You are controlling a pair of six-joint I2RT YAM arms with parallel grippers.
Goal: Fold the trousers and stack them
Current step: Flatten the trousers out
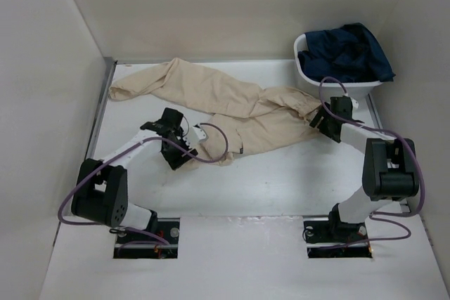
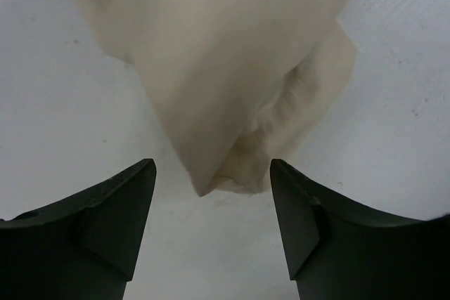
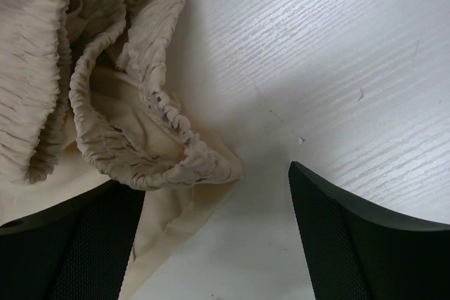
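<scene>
Trousers (image 1: 232,107) of soft beige cloth lie crumpled across the middle and upper left of the white, faintly grained table (image 1: 281,180). One leg trails to the upper left and the other is bunched toward the centre. Their waistband (image 3: 126,152) is elastic, gathered into fine ridges, and curls open in the left half of the right wrist view. The right gripper (image 3: 214,180) stands wide at that waistband, gripping nothing, with its frame-left black finger's tip under the cloth edge. The left gripper (image 2: 211,173) is likewise wide; a smooth, pointed corner (image 2: 211,103) of cloth reaches down the frame between its fingers without touching them. At upper right a white plastic basket (image 1: 301,53) holds rumpled navy clothing (image 1: 348,54).
</scene>
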